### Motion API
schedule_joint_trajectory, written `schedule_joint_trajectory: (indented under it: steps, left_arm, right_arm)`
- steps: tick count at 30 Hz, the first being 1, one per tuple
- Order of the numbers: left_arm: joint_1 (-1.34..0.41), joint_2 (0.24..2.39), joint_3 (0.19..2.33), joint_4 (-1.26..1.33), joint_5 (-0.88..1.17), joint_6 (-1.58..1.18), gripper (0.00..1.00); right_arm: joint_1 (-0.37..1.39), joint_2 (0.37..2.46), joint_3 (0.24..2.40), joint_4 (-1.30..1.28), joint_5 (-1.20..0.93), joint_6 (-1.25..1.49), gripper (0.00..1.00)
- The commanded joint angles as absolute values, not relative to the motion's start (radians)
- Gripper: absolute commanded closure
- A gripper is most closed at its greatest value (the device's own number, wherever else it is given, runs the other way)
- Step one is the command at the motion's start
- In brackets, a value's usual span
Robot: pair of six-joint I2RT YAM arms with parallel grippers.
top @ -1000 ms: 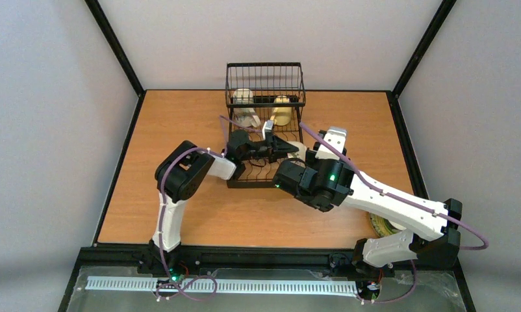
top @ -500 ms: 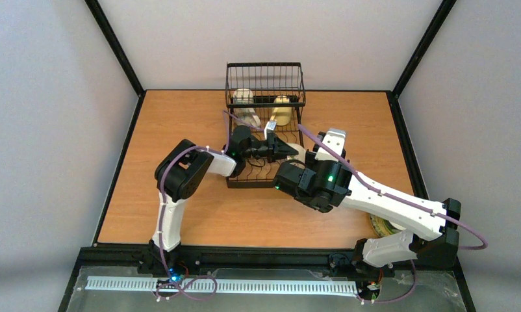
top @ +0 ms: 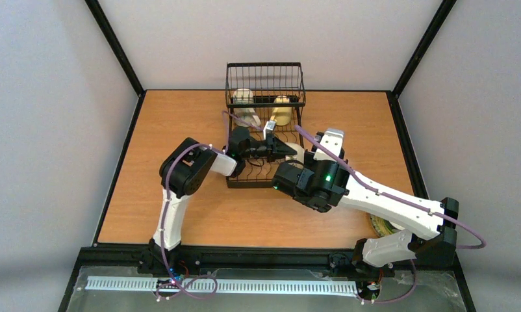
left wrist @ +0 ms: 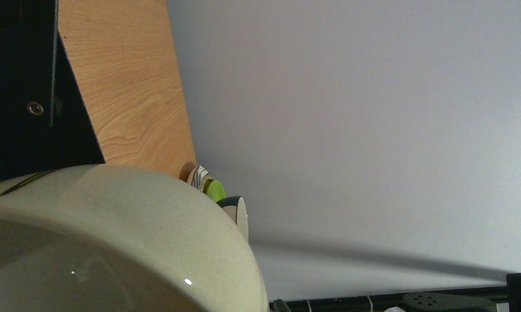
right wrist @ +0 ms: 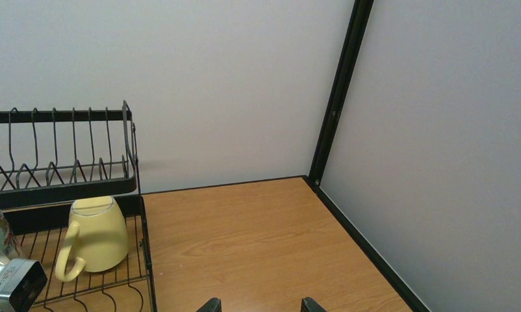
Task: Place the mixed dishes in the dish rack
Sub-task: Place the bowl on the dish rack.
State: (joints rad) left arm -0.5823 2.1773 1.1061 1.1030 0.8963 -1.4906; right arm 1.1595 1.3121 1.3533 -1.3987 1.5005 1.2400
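Top external: left claw (top: 288,151) pinches white bowl (top: 300,153) over dish rack (top: 265,64); right claw (right wrist: 258,305) spread, near cream-yellow mug (top: 282,112).

White arm links (top: 388,207), black joint housings (top: 183,177), purple cables (top: 401,198), green light (top: 327,177)

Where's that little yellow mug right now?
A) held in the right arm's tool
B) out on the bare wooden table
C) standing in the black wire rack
C: the cream-yellow mug stands on the wire floor of the dish rack, while the right tool is open with nothing in it.
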Motion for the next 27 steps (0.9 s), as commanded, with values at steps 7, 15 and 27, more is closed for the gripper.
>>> schedule_joint_trajectory:
  steps: [7,15,27]
  left_arm:
    - [-0.576,2.247,1.136,1.324,0.903,-1.598,1.0]
    - [-0.575,2.286,1.125,1.43,0.892,-1.668,1.0]
    - [-0.575,2.292,1.092,1.452,0.88,-1.673,1.0]
  right_arm:
    - [1.153,1.348,1.359,-1.393,1.531,1.262,0.3]
    - [1.152,1.362,1.372,-1.393,1.535,1.249,0.3]
    - [1.153,1.377,1.379,-1.393,1.535,1.245,0.3]
